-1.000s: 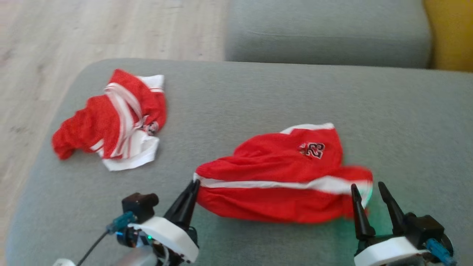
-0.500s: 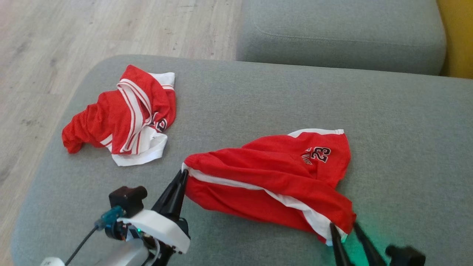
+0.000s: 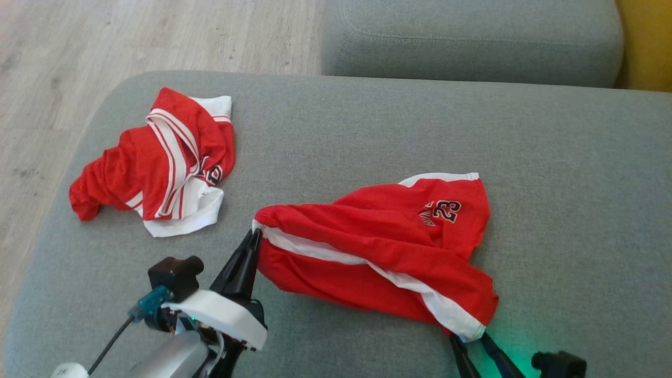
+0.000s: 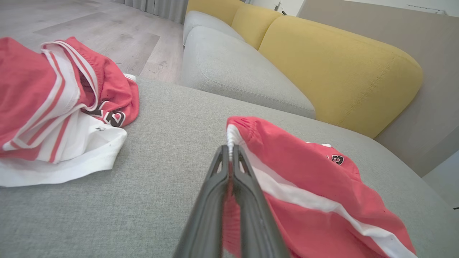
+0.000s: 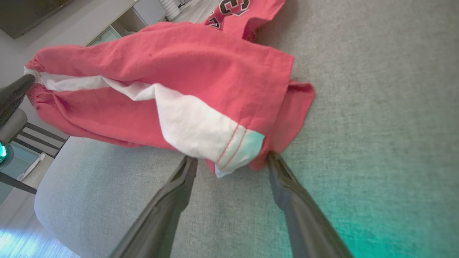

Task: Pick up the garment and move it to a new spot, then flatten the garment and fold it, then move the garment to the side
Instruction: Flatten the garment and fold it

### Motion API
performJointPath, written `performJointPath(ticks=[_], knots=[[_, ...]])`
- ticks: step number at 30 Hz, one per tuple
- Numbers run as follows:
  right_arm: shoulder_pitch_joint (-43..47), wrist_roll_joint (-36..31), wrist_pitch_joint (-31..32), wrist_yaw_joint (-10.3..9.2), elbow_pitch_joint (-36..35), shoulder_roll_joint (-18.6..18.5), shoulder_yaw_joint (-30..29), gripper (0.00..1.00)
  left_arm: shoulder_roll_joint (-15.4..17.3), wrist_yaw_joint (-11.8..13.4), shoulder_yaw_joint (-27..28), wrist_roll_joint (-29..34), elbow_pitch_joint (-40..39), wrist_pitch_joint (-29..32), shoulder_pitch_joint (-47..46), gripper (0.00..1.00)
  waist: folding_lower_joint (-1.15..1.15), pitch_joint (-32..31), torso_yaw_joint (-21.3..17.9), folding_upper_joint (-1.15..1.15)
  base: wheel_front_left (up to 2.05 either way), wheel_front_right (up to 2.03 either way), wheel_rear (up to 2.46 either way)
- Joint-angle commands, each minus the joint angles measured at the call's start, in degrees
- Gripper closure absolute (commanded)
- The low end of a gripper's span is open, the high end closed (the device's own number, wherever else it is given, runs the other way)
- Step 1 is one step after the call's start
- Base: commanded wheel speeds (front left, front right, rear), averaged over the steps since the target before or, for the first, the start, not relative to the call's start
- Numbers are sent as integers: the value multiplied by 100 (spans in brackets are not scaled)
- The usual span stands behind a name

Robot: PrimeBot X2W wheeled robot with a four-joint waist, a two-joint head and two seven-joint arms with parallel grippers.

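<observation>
The garment point(image 3: 378, 236) is a pair of red shorts with a white side stripe and a "23" print, lying crumpled on the grey sofa cushion point(image 3: 367, 121). My left gripper point(image 3: 254, 236) is shut on its waistband corner at the stripe's left end; the left wrist view shows the gripper point(image 4: 229, 148) pinching the garment point(image 4: 304, 179) there. My right gripper point(image 3: 469, 338) is at the lower right, open. In the right wrist view the right gripper point(image 5: 231, 157) has its fingers spread on either side of the white hem corner of the garment point(image 5: 161, 71).
A second red and white garment point(image 3: 157, 163) lies bunched at the cushion's far left. Another grey seat cushion point(image 3: 472, 42) sits behind, with a yellow backrest point(image 3: 646, 42) at the far right. Wooden floor point(image 3: 52, 63) lies beyond the cushion's left edge.
My right gripper has drawn back toward me, staying open, and the garment's right end now trails toward the near edge. The left gripper has kept its hold. The camera has shifted slightly.
</observation>
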Motion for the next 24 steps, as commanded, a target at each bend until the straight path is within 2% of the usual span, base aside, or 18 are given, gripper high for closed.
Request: performJointPath(ticks=[1, 8, 10, 11, 13, 15, 21, 24], knots=[[-273, 135, -37, 43, -101, -134, 199, 0, 74, -26, 285, 68, -89, -55, -246, 100, 0, 18, 0, 0, 0, 0, 0], [-409, 288, -37, 43, -95, -203, 312, 0, 31, -84, 284, 116, -11, -55, -269, 100, 0, 3, 45, 0, 0, 0, 0], [-387, 281, -37, 43, -109, -242, 316, 20, 29, -92, 292, 123, 8, -55, -274, 100, 0, -14, 52, 0, 0, 0, 0], [-372, 266, -37, 43, -118, -266, 305, 51, 29, -94, 300, 126, 17, -55, -272, 100, 0, -27, 50, 0, 0, 0, 0], [-346, 214, -37, 43, -158, -303, 246, 70, 34, -96, 322, 129, 28, -55, -260, 100, 0, -58, 32, 0, 0, 0, 0], [-315, 151, -37, 43, -220, -333, 177, 98, 49, -97, 348, 134, 29, -56, -242, 100, 0, -97, 1, 0, 0, 0, 0], [-203, -99, -37, 43, -507, -513, -62, 100, 113, -106, 388, 203, -106, -56, -243, 100, 0, -229, -98, 0, 0, 0, 0], [-150, -192, -37, 43, -800, -658, -367, 100, 167, -166, 340, 279, -304, 3, -371, 100, 0, -278, -154, 0, 0, 0, 0]])
